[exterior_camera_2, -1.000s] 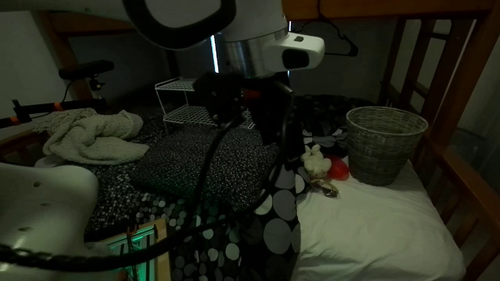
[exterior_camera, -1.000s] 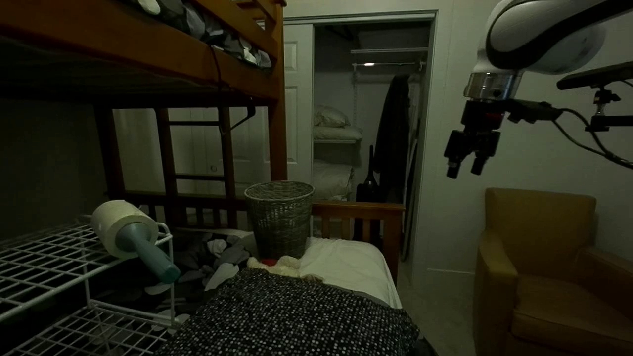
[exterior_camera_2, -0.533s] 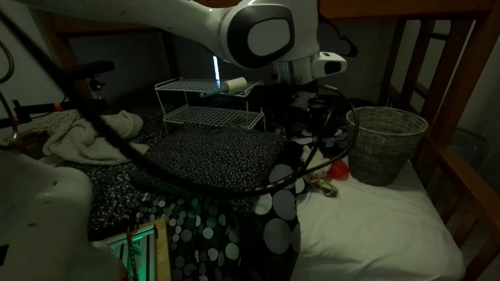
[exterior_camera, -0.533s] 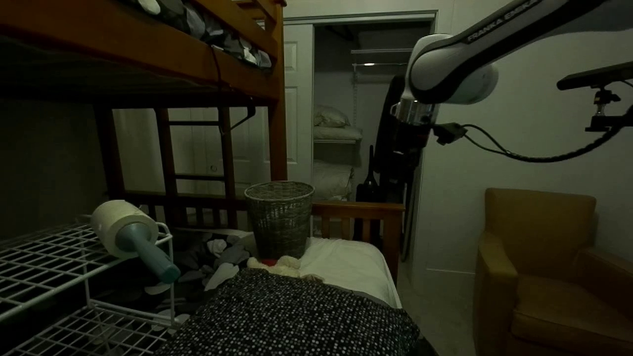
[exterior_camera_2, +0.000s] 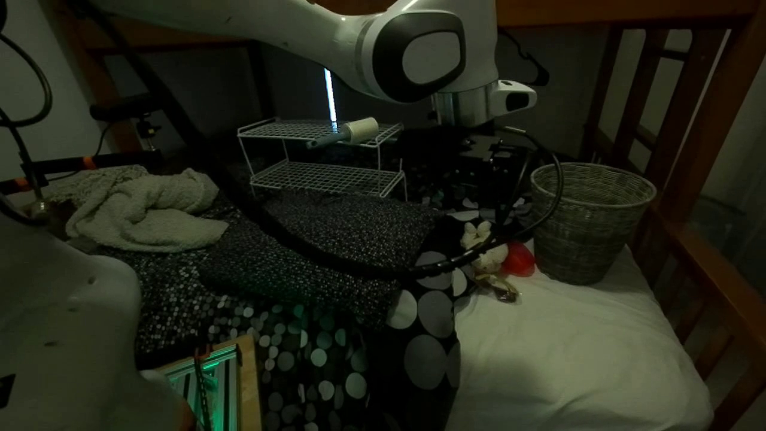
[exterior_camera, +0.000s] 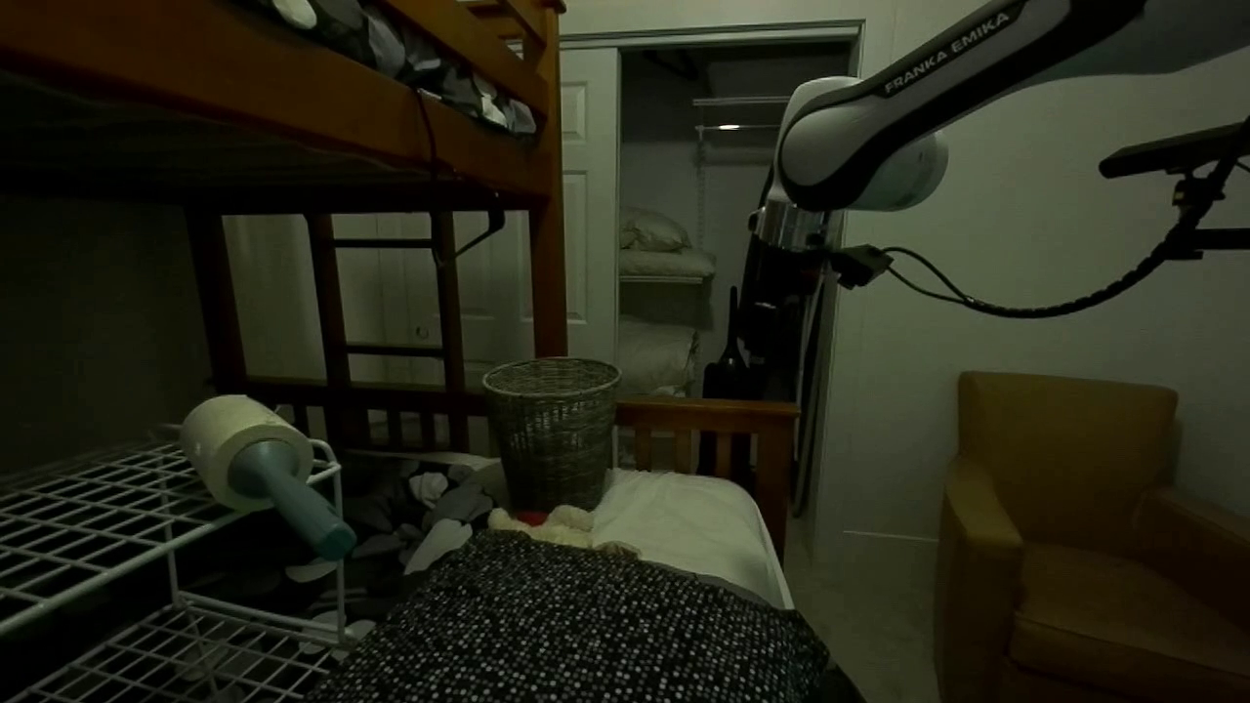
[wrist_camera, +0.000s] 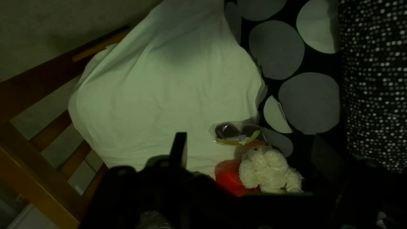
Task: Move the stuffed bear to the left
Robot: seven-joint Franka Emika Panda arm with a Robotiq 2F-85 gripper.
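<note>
The stuffed bear is a small cream-white plush. It lies on the bed by the basket in both exterior views [exterior_camera: 564, 527] [exterior_camera_2: 492, 258] and in the wrist view [wrist_camera: 267, 168]. A cable partly crosses it in an exterior view. The gripper's dark body hides its lower edge in the wrist view. My gripper [wrist_camera: 249, 140] is open and empty, its fingers wide apart, with the bear lower down between them. The gripper is high above the bed in both exterior views [exterior_camera: 767, 337] [exterior_camera_2: 479, 170], dark and hard to make out.
A red object [wrist_camera: 229, 176] touches the bear, and wrapped sunglasses [wrist_camera: 238, 135] lie beside it. A woven basket [exterior_camera_2: 589, 239] stands close by on the white pillow [exterior_camera_2: 574, 347]. A wire rack [exterior_camera_2: 326, 179] bears a white roll with a blue handle [exterior_camera_2: 359, 130]. Bunk-bed wood is overhead.
The arm has swung toward the bear and basket, moving left in one exterior view and right in another, and slowed in the last half second. The bear has not moved.
</note>
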